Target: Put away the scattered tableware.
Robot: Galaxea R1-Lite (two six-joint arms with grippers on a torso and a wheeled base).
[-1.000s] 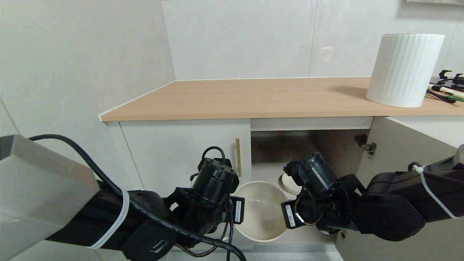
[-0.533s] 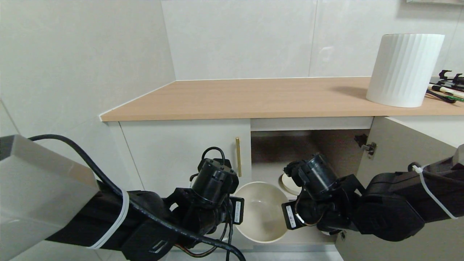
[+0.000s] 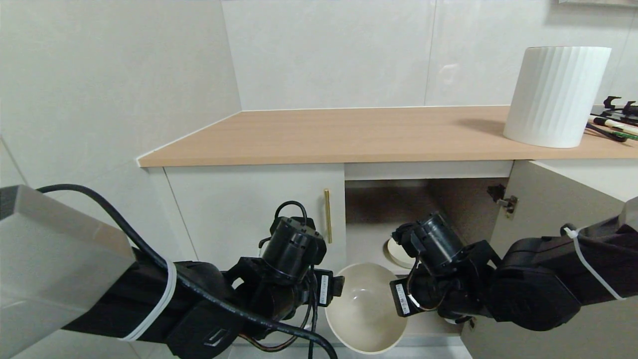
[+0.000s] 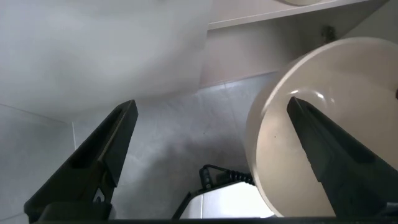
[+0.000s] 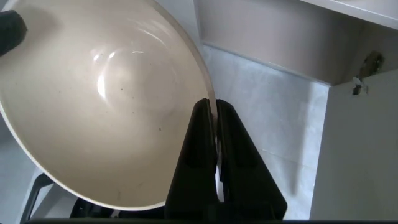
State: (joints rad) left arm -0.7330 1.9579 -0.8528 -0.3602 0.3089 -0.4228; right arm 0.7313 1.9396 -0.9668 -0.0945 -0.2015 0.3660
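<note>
The left arm (image 3: 149, 294) enters the head view from about 8 o'clock and runs toward 3 o'clock, with its wrist (image 3: 293, 248) low in front. The left tool (image 4: 206, 118) is spread wide, its two dark fingers (image 4: 93, 168) well apart, and one of them lies across the bowl (image 3: 366, 309), though contact cannot be told. The right arm (image 3: 538, 284) comes in from about 4 o'clock and points toward 9 o'clock, wrist (image 3: 433, 242) facing the other wrist. The right tool (image 5: 214, 109) is pinched tight on the bowl's rim, one finger inside and one outside.
</note>
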